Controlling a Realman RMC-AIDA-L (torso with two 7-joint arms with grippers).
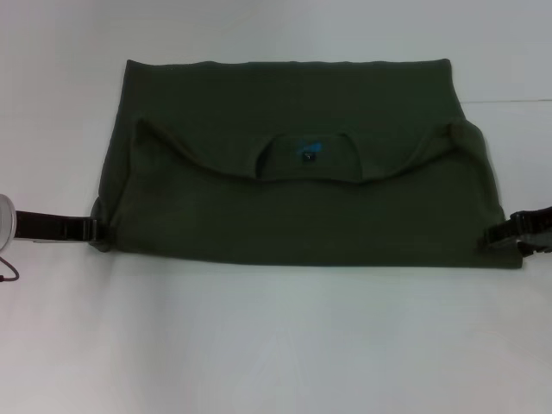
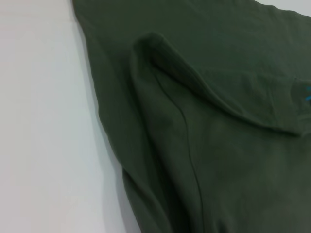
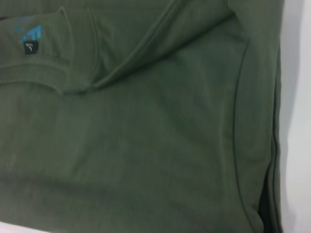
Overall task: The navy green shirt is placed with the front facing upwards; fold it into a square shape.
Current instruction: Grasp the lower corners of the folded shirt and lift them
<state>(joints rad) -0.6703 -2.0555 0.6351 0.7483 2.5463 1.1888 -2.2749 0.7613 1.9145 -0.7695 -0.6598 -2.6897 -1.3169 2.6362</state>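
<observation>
The navy green shirt (image 1: 293,216) lies folded across the white table, a wide band with its far edge straight. Its collar (image 1: 306,155) and small blue neck label (image 1: 309,148) show in the middle of the upper layer, with the shoulders curving up to either side. My left gripper (image 1: 93,228) is at the shirt's near left corner, where the cloth is a little bunched. My right gripper (image 1: 493,235) is at the near right corner. The left wrist view shows creased shirt (image 2: 218,121). The right wrist view shows shirt (image 3: 146,145) and label (image 3: 30,35). The chest print is hidden.
A white round part of my left arm, with a thin dark cable (image 1: 9,272), shows at the left edge of the head view. White table (image 1: 276,345) stretches in front of the shirt and behind it.
</observation>
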